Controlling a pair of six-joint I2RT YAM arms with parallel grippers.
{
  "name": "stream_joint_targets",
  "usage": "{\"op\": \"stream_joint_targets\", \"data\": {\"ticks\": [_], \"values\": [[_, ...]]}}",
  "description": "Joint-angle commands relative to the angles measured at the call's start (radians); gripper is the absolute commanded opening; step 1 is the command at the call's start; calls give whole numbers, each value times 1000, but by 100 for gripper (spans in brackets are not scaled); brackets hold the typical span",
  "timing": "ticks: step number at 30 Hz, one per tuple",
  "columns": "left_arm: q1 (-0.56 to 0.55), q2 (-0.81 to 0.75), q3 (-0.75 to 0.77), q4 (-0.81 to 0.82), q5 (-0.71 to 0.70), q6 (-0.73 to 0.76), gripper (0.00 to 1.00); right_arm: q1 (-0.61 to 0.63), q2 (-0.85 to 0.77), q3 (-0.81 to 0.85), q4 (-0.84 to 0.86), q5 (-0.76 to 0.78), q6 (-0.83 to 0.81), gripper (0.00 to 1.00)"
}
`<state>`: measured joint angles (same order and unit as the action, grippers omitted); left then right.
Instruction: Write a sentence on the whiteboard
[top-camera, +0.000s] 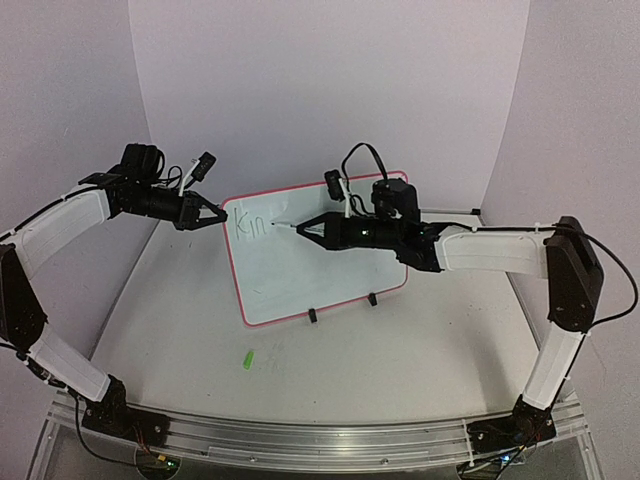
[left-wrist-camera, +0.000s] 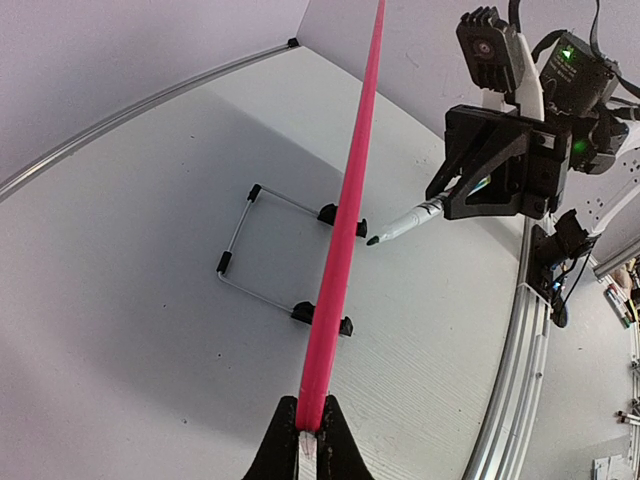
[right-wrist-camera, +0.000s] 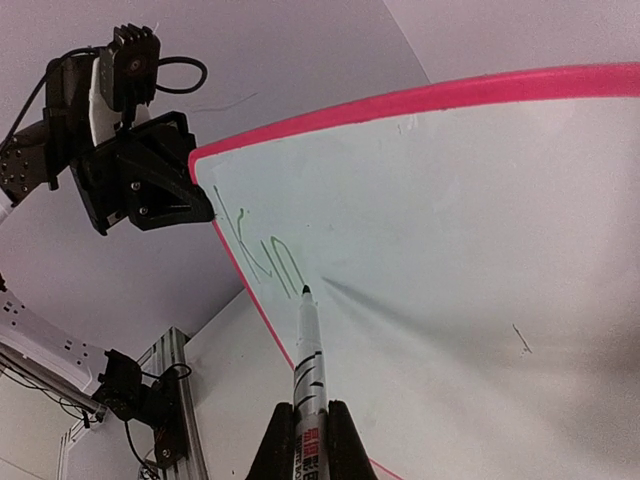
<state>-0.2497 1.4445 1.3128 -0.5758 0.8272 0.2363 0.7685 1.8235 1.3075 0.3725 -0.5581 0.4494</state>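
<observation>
The whiteboard (top-camera: 330, 270) stands tilted on its wire stand mid-table, with a pink-red rim. The sentence (top-camera: 250, 224) reads only "Kin" in thin green at the board's upper left; it also shows in the right wrist view (right-wrist-camera: 262, 258). My left gripper (top-camera: 216, 214) is shut on the board's top-left rim (left-wrist-camera: 345, 230), which runs edge-on out of its jaws (left-wrist-camera: 310, 408). My right gripper (top-camera: 312, 229) is shut on a white marker (right-wrist-camera: 308, 365), its tip on or just off the board right of the "n". The right gripper also shows in the left wrist view (left-wrist-camera: 480, 180).
A small green marker cap (top-camera: 246, 358) lies on the table in front of the board. The wire stand (left-wrist-camera: 250, 235) with black clips (top-camera: 313, 316) props the board from behind. Pale walls close in on three sides; an aluminium rail (top-camera: 300, 435) runs along the near edge.
</observation>
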Motion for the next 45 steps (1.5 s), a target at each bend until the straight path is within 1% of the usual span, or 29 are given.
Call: {"op": "stream_joint_targets", "data": {"ticks": [1, 10, 22, 30, 34, 45], "values": [[0, -43, 8, 33, 20, 7, 0, -1, 18, 50, 32, 12, 9, 0], [1, -44, 8, 32, 19, 7, 0, -1, 41, 76, 32, 65, 6, 0], [1, -44, 9, 33, 22, 7, 0, 0, 80, 106, -51, 8, -32, 0], [0, -44, 9, 32, 22, 7, 0, 0, 63, 61, -70, 15, -40, 0], [1, -43, 9, 32, 21, 6, 0, 0, 36, 40, -67, 62, -43, 0], [0, -44, 9, 33, 24, 7, 0, -1, 1, 76, -23, 114, -37, 0]]}}
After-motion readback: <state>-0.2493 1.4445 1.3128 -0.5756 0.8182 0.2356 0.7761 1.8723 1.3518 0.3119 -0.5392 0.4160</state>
